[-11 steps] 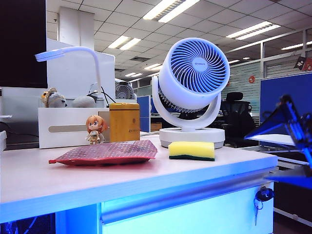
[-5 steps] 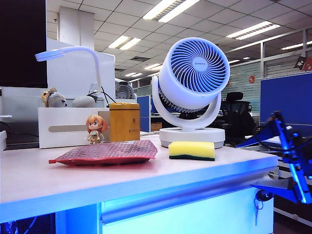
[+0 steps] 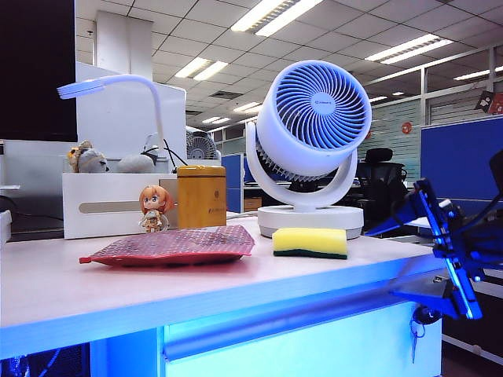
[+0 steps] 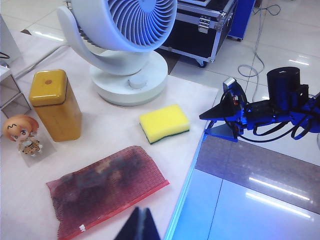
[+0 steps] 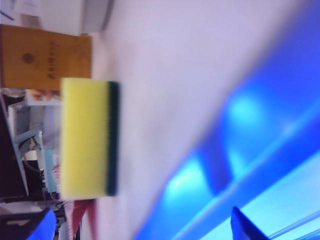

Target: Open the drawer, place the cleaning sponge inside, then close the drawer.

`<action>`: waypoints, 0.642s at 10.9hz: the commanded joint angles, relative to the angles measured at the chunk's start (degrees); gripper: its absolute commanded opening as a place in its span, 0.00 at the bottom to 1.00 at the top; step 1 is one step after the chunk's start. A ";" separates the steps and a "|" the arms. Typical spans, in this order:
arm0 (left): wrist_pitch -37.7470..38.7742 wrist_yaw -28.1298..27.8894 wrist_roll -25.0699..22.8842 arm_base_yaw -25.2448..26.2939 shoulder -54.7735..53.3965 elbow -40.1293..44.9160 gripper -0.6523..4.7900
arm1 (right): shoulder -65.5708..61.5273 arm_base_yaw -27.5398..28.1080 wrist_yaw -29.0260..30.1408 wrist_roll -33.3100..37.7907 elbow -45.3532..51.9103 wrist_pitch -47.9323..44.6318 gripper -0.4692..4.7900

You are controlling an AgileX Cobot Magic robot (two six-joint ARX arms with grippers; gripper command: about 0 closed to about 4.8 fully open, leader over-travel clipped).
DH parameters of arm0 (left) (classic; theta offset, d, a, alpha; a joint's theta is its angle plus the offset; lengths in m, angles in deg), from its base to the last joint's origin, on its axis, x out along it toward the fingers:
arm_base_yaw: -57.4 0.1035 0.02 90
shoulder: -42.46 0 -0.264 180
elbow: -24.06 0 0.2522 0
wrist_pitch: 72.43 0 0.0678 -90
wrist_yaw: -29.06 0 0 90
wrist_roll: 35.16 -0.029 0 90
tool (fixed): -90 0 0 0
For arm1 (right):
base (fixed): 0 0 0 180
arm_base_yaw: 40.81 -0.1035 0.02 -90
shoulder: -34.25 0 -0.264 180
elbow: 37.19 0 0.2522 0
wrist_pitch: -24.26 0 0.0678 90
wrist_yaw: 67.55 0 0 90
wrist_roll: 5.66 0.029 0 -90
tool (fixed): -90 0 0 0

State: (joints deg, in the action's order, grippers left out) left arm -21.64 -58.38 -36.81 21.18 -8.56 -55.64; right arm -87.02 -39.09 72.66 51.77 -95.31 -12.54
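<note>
I work in an open-plan office: above me runs a suspended grid ceiling (image 3: 157, 31) with long fluorescent light panels (image 3: 271, 14), and behind the desk (image 3: 94, 290) stand blue partition screens (image 3: 460, 161) and a black swivel chair (image 3: 381, 184). Along the far edge of the desk sit ordinary desk things, a white fan (image 3: 310, 137), a white gooseneck lamp (image 3: 118, 88) and a white box (image 3: 102, 206) with soft toys (image 3: 85, 159) on top. Off the desk's right edge, the floor is glossy pale tile (image 4: 280, 165) with a black flight case (image 4: 197, 27) and loose cables (image 4: 250, 60).
</note>
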 commanded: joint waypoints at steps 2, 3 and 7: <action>-1.92 0.22 -0.04 -0.07 0.04 -0.28 0.11 | -4.11 -0.20 1.09 2.34 -0.17 -7.26 1.00; -2.47 0.22 -0.04 -0.07 0.04 -0.28 0.11 | -4.46 -0.20 0.94 2.56 -0.87 -6.49 1.00; -3.28 0.20 -0.04 -0.07 0.04 -0.28 0.11 | -6.73 -0.24 4.20 4.31 -8.15 -6.73 1.00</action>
State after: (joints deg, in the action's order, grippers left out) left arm -24.13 -58.40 -36.83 21.18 -8.56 -55.64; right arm -93.49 -39.18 75.42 54.70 -102.10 -17.87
